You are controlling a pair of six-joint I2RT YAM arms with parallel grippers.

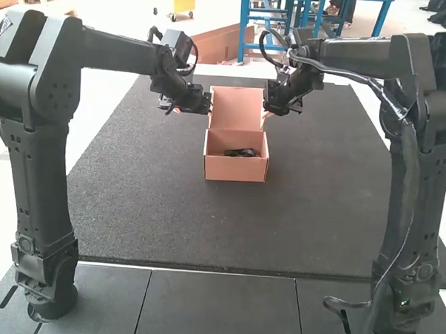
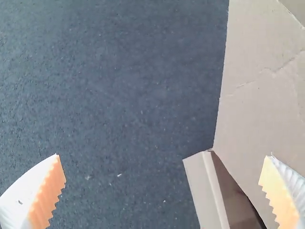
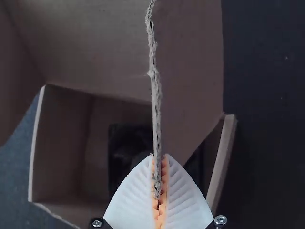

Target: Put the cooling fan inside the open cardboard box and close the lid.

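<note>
The left arm rises from its base at the left and stretches forward and inward, its wrist bent toward the middle of the dark mat [image 1: 133, 185] that covers the counter. The left end effector [image 1: 202, 105] hangs just beside the left edge of the raised lid [image 1: 237, 107]. In the left wrist view its ribbed white fingers [image 2: 45, 191] with orange pads stand wide apart and hold nothing. The mat lies under one of them, and a corner of the lid's cardboard sits between them, close to the other.

The right arm mirrors it, reaching forward from the right base and angling down at the lid's right edge. The right end effector [image 3: 157, 164] is clamped tight on that edge, and the rough cut side of the cardboard runs straight up from between the two pads.

The box [image 1: 235, 167] sits near the middle of the mat with its lid standing upright at the far side. The fan [image 1: 240, 152], a dark shape, lies on the bottom inside the box.
</note>
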